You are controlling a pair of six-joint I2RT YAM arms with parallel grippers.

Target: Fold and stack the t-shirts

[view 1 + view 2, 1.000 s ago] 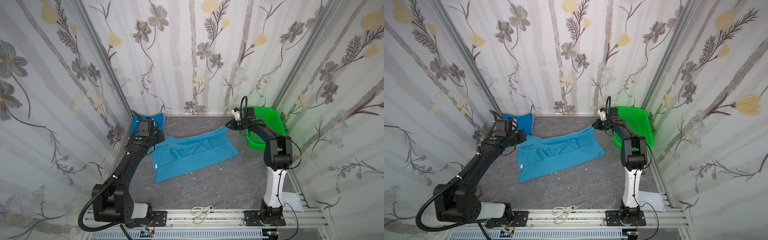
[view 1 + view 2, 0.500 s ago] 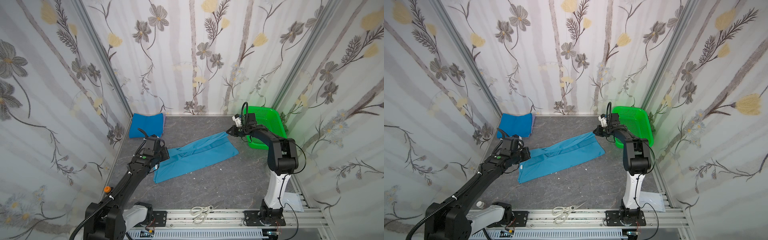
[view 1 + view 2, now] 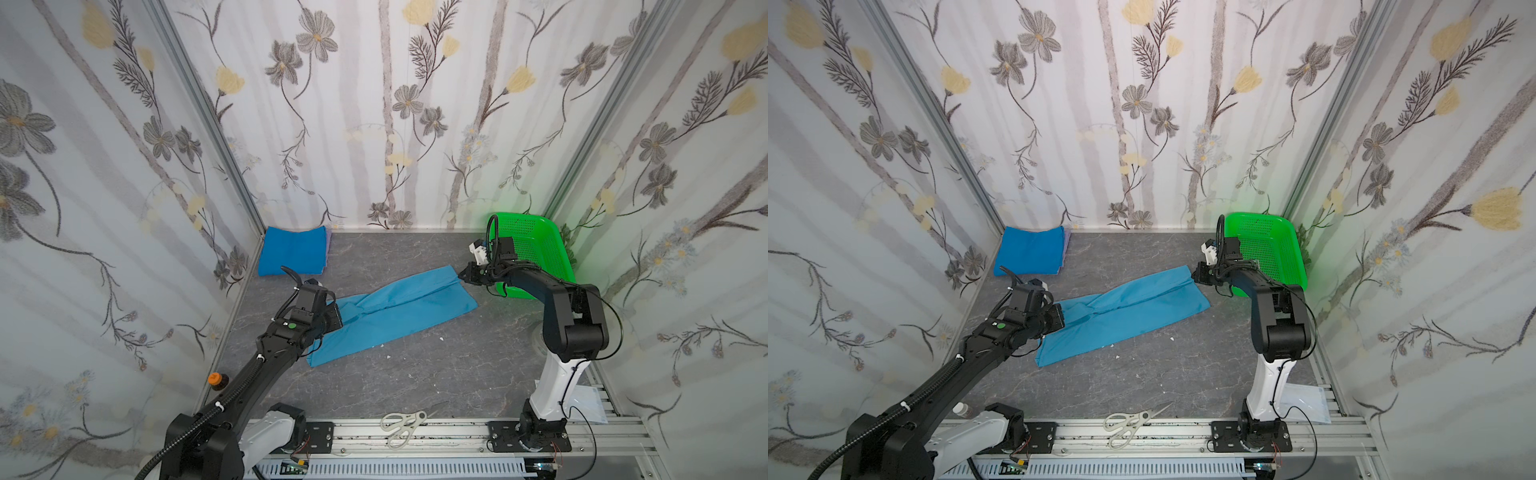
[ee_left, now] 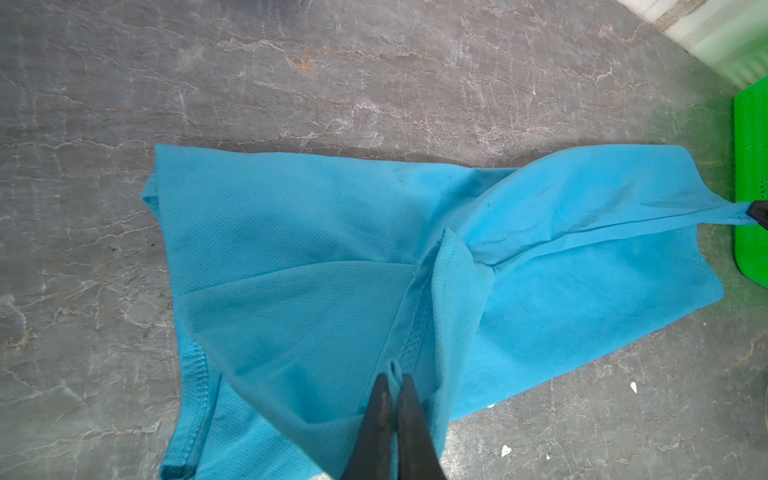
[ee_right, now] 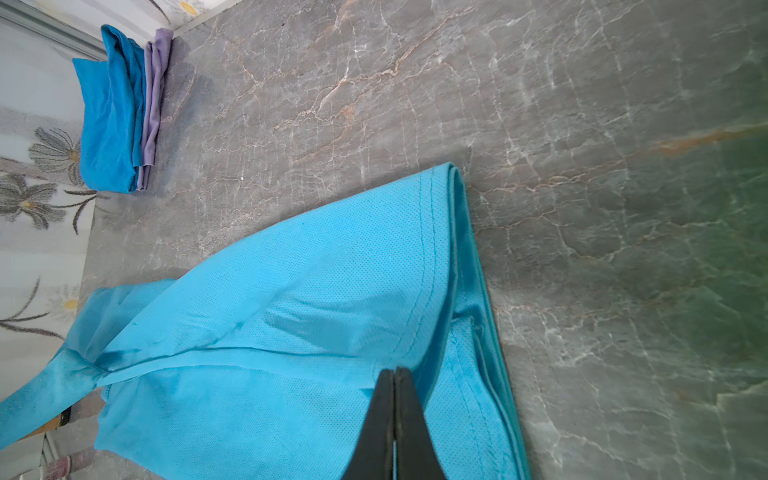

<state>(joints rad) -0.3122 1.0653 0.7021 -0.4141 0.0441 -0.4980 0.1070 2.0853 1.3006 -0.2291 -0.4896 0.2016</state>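
A light sky-blue t-shirt (image 3: 399, 316) lies as a long band across the middle of the table in both top views, pulled taut between my two grippers. My left gripper (image 3: 338, 318) is shut on a fold of its cloth (image 4: 291, 232) at the left end; the left wrist view shows cloth pinched between the fingertips (image 4: 384, 395). At the far right corner, beside the basket, my right gripper (image 3: 461, 275) is shut on the hem (image 5: 432, 266). A folded royal-blue t-shirt (image 3: 293, 250) rests on a lilac one (image 5: 156, 95) in the back left corner.
A bright green perforated basket (image 3: 540, 249) stands tilted at the back right, just behind the right arm. White scissors (image 3: 405, 424) lie on the front rail. A small orange-capped bottle (image 3: 216, 380) sits by the left wall. White crumbs dot the grey marbled table (image 3: 415, 374).
My left gripper has swung from beside the folded stack toward the front, drawing the shirt's edge over itself. The shirt has narrowed into a band. The right gripper has shifted slightly forward.
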